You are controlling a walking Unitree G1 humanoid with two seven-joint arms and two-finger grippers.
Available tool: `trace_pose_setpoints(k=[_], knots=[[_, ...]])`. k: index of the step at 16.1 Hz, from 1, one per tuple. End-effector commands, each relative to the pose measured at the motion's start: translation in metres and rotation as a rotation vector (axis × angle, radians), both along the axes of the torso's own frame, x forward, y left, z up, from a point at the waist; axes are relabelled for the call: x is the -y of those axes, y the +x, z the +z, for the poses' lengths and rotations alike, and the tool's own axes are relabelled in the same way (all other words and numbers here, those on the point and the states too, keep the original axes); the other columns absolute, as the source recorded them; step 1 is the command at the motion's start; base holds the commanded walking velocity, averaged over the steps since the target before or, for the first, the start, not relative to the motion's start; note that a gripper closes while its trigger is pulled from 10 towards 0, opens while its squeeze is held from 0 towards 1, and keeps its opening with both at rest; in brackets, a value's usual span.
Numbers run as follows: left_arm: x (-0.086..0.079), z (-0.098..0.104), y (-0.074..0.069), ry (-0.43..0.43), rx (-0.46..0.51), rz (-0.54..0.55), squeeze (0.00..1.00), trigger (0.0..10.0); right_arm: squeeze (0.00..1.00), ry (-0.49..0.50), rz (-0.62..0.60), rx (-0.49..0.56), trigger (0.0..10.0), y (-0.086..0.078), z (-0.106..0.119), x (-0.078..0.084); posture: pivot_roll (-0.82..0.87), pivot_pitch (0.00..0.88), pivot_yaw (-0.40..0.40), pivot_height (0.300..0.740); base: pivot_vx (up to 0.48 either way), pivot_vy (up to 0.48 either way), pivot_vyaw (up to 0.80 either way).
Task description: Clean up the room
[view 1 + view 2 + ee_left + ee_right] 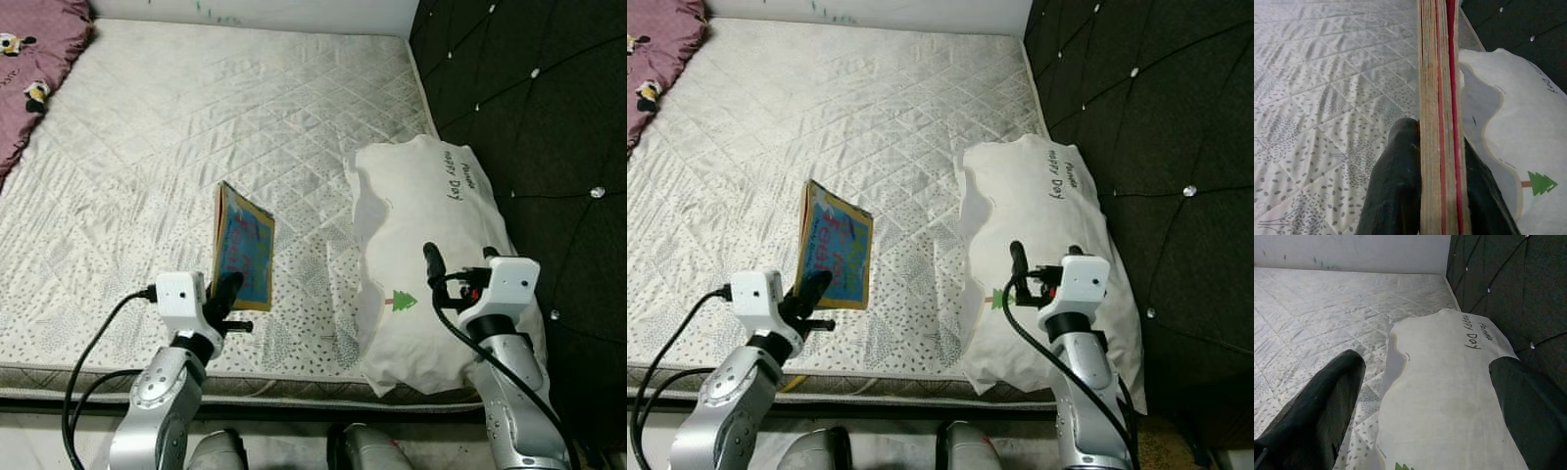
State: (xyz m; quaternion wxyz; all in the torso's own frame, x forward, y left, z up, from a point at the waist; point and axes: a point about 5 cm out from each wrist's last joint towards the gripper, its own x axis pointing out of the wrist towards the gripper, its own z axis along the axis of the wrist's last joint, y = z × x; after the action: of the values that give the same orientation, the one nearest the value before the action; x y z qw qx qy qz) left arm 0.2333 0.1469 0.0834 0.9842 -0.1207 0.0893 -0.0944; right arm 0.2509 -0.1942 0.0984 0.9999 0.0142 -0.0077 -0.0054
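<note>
From the head, the left gripper [227, 294] pinches a thin colourful picture book [243, 247], lifted upright above the quilted white mattress [147, 157]. Left wrist: fingers [1396, 181] squeeze its page edges. Right wrist: the right gripper [1425, 416] is spread over the white printed pillow [1449, 396]. I think tidying has only begun.

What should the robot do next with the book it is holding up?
Probably carry the book off the mattress to wherever books belong. The left tool already pinches its lower edge and holds it upright above the bed, while the open right tool hovers over the pillow.

We see even, bright indoor light, soft shadows beside the pillow [431, 264], and sharp pictures without glare.
</note>
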Motion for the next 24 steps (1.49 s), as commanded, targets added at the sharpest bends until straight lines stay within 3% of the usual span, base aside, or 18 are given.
trace_pose_setpoints(k=[1,8,16,18,21,24], knots=[[0.0,0.007,0.0,0.014,0.031,0.002,0.0,10.0,0.0,0.003,0.007,-0.003,10.0,-0.001,0.001,0.001,-0.03,0.168,-0.049,0.71,0.0,0.0,0.0],[-0.001,0.006,0.002,0.045,0.03,0.023,0.0,10.0,0.0,0.01,0.014,-0.004,10.0,-0.001,0.0,0.0,-0.03,0.159,-0.048,0.649,0.0,0.0,0.0],[-0.007,0.005,0.004,0.108,0.027,0.098,0.0,10.0,0.0,0.012,0.014,-0.012,10.0,0.0,-0.002,-0.001,-0.03,0.164,-0.047,0.645,0.0,0.0,0.0],[-0.011,0.002,0.006,0.065,-0.014,0.134,0.0,10.0,0.0,0.017,0.018,-0.012,10.0,0.0,-0.002,-0.001,-0.03,0.164,-0.047,0.645,0.0,0.0,0.0],[-0.01,0.003,0.006,0.078,-0.008,0.136,0.0,10.0,0.0,0.018,0.021,-0.014,10.0,0.0,-0.002,-0.001,-0.03,0.167,-0.048,0.645,0.0,0.0,0.0],[-0.02,0.006,0.005,0.116,0.016,0.202,0.0,10.0,0.0,0.024,0.032,-0.022,10.0,0.0,-0.003,-0.002,-0.03,0.171,-0.05,0.606,0.0,0.0,0.0]])
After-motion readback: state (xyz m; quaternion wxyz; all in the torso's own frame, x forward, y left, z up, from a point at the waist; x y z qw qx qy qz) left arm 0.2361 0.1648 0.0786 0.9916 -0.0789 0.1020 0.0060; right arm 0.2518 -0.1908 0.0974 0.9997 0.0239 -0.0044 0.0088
